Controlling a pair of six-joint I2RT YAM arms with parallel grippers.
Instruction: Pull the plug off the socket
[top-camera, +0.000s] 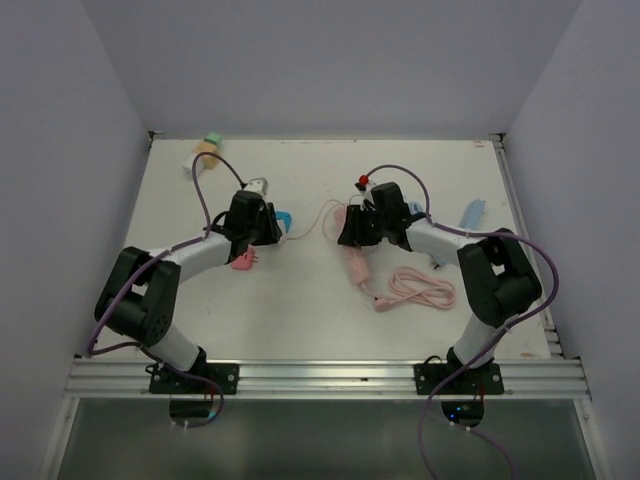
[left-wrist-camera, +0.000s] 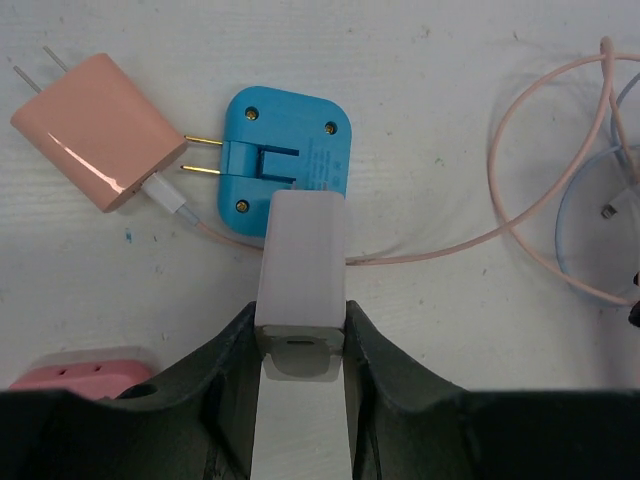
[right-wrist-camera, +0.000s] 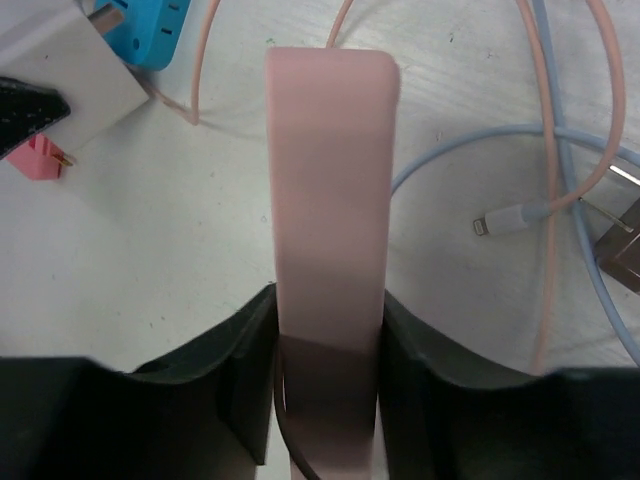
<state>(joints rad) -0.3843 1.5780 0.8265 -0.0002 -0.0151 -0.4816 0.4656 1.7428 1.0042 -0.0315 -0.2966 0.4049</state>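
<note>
My left gripper (left-wrist-camera: 300, 315) is shut on a white plug block (left-wrist-camera: 303, 260), with a USB port on its near end. The block's far end rests against a blue square adapter (left-wrist-camera: 290, 150); I cannot tell whether they are joined. The pink socket strip (right-wrist-camera: 330, 150) is lengthwise in my opening right gripper (right-wrist-camera: 328, 295). In the top view the left gripper (top-camera: 268, 225) and the right gripper (top-camera: 348, 230) face each other, apart. The pink strip (top-camera: 356, 265) is well clear of the white plug (right-wrist-camera: 70, 75).
A pink charger (left-wrist-camera: 95, 130) with a thin pink cable (left-wrist-camera: 520, 200) lies left of the blue adapter. A small pink adapter (top-camera: 243, 262) sits by the left arm. The coiled pink cable (top-camera: 420, 290) and a light-blue cable (right-wrist-camera: 470, 150) lie by the right arm. Small blocks (top-camera: 208, 145) are at the back.
</note>
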